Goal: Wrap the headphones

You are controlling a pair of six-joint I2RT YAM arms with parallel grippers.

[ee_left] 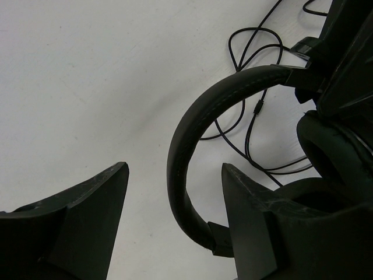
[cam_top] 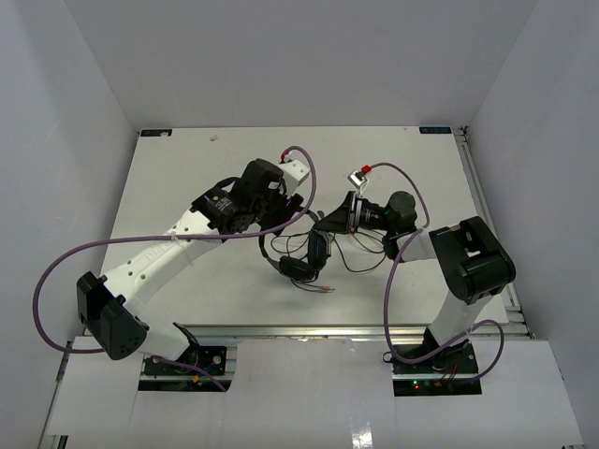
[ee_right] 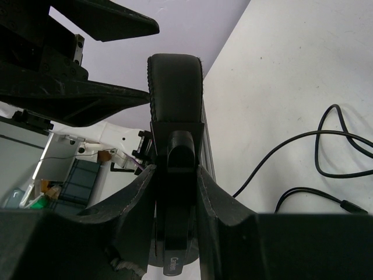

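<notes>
We see the headphones [cam_top: 298,254] near the middle of the tabletop [cam_top: 187,168], between the two wrists and a little toward the near edge. From above, the band [cam_top: 268,245] bulges toward the left arm, and the two cups [cam_top: 315,251] sit on the side facing the right arm, one nearer the edge than the other. The long axis runs roughly across the tabletop, from the right wrist toward the left arm.

The right fingers [ee_right: 133,205] are clenched on the band's lower slider part, with the padded band [ee_right: 175,87] rising straight out between them in the wrist view. The left fingers [ee_left: 87,213] are spread apart, and the band [ee_left: 189,125] curves through the gap, close to one finger. We cannot tell whether it touches that finger.

The thin cable [cam_top: 360,251] lies in loose loops on the tabletop beside the cups, toward the right arm. Its reddish plug [cam_top: 326,288] lies nearer the edge, apart from the cups. A purple cable [cam_top: 301,161] arches over the left wrist, and another [cam_top: 398,173] over the right. Both wrists crowd close over the headphones and hide part of them from above.
</notes>
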